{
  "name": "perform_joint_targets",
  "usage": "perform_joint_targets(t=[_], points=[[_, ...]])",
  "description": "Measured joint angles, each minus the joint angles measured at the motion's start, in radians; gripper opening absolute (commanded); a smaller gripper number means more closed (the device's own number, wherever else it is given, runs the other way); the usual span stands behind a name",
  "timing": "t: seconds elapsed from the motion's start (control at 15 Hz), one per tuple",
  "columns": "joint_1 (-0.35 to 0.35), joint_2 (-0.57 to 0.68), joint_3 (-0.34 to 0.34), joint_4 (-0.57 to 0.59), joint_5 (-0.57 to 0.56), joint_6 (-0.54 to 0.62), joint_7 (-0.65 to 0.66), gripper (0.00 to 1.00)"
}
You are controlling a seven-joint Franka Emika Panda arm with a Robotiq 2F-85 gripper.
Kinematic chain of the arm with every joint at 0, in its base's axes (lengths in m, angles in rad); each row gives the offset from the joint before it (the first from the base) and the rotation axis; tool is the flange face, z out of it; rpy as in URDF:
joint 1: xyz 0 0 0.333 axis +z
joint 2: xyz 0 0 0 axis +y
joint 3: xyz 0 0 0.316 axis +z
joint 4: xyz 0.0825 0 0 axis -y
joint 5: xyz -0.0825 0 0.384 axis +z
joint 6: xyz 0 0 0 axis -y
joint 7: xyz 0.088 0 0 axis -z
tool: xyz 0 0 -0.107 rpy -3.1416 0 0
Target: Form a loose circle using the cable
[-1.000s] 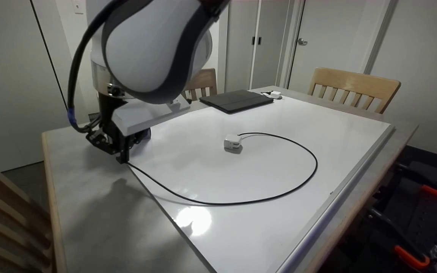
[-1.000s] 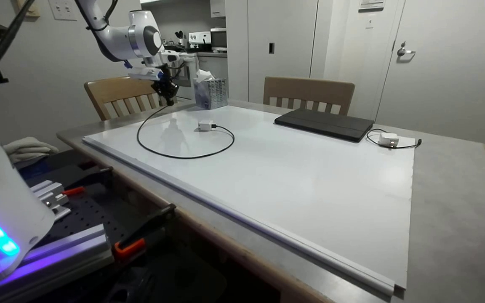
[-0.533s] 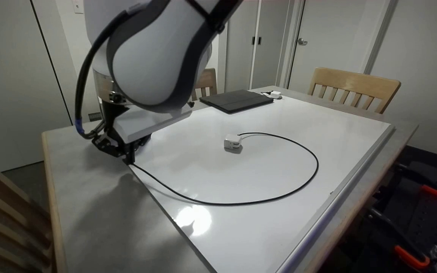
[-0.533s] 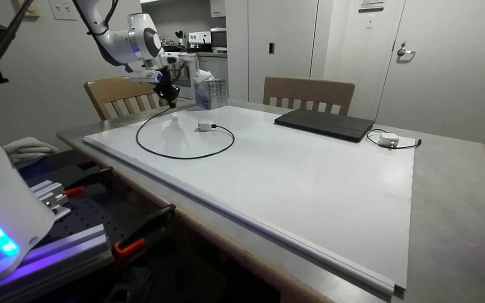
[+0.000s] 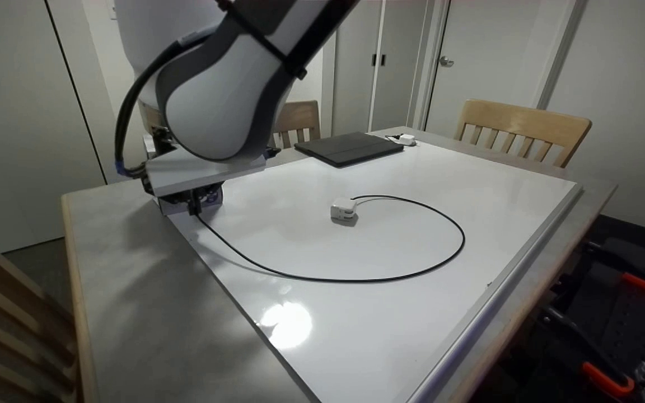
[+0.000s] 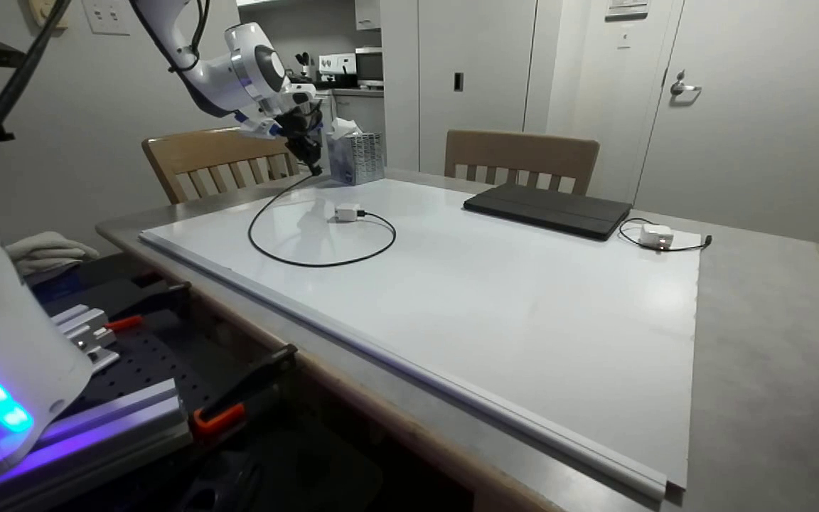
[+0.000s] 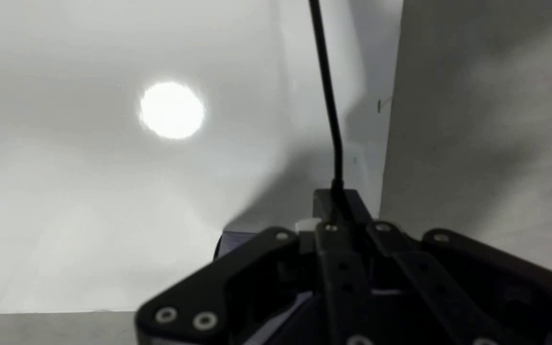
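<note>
Tissue box (image 6: pixel 357 160), tissue (image 6: pixel 345 129) poking from top; hand (image 7: pixel 338 202) pinching cable (image 7: pixel 327 81)

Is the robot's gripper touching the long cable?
Touching. The wrist view shows the gripper shut on the cable, which runs in between its jaws.

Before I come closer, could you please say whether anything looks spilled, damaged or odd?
Nothing stands out: no spill or damage shows, the cable curves smoothly to the gripper, and the bright patch on the white board looks like glare.
</note>
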Motion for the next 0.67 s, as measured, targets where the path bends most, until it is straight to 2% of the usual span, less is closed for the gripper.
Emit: perform_joint_targets(t=[0.33,0.67], points=[[-0.01,0.0,0.0,0.01,-0.002,-0.016,0.043,0.02],[0.021,0.003,-0.057,0.004,-0.004,0.027,0.339,0.02]])
